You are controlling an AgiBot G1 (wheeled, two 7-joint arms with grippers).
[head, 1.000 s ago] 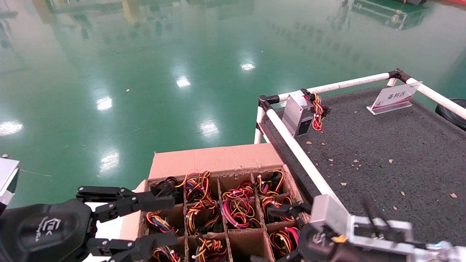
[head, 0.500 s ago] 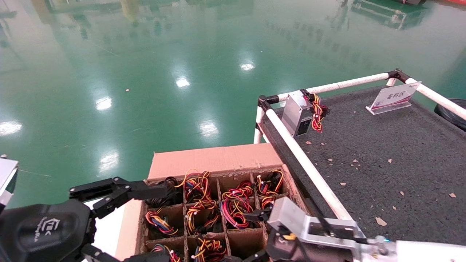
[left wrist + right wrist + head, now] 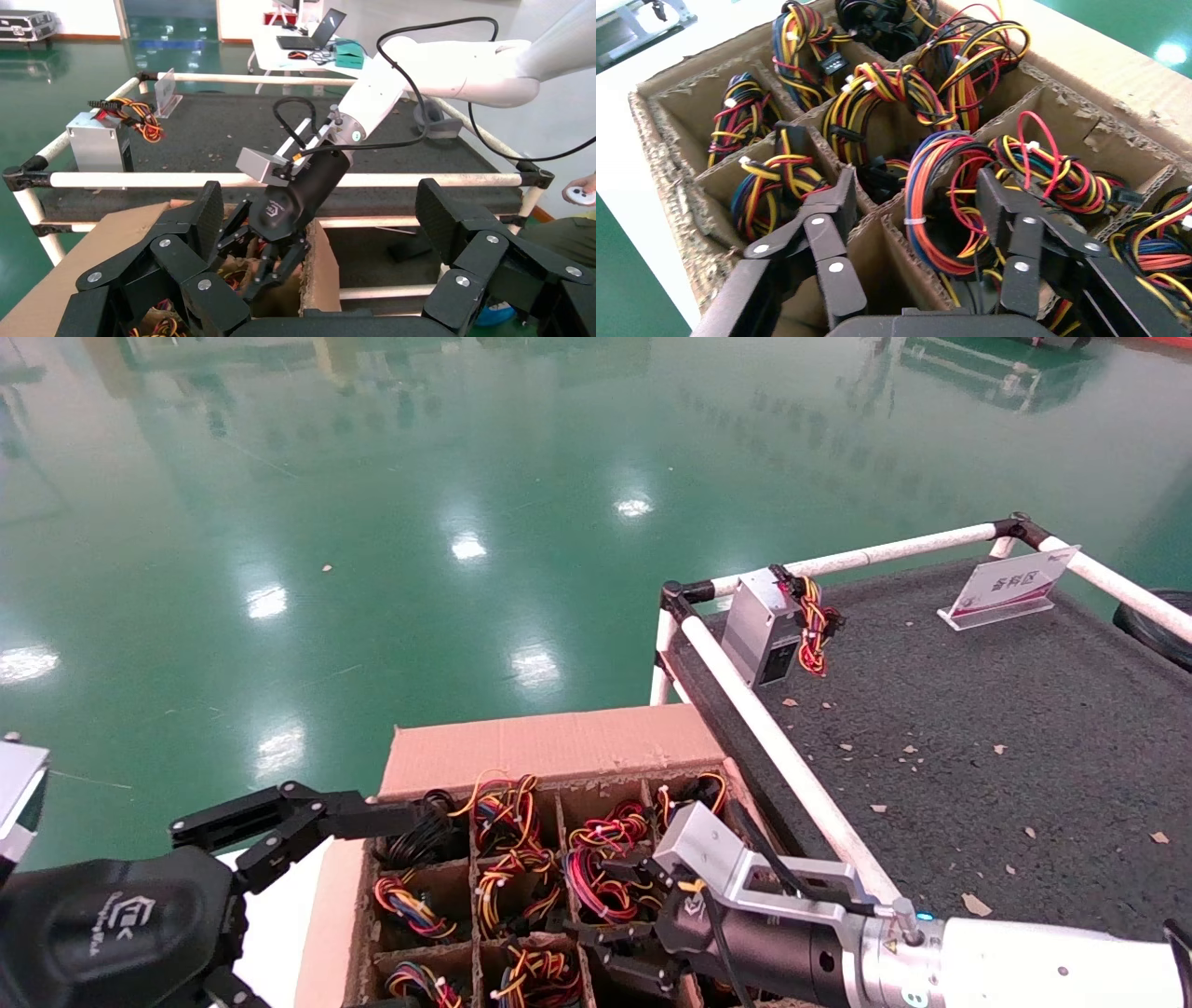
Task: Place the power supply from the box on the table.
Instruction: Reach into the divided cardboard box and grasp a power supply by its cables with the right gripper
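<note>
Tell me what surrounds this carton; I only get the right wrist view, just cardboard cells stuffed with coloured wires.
Observer: The box sits just left of a dark grey table edged with white pipe rails.
Visitor: Is anything on that table?
Observer: A silver unit with a tied wire bundle stands at its far left corner, against the rail.
Visitor: Where is the other arm?
Observer: The left end effector hovers at the box's left side, fingers spread wide and holding nothing.
</note>
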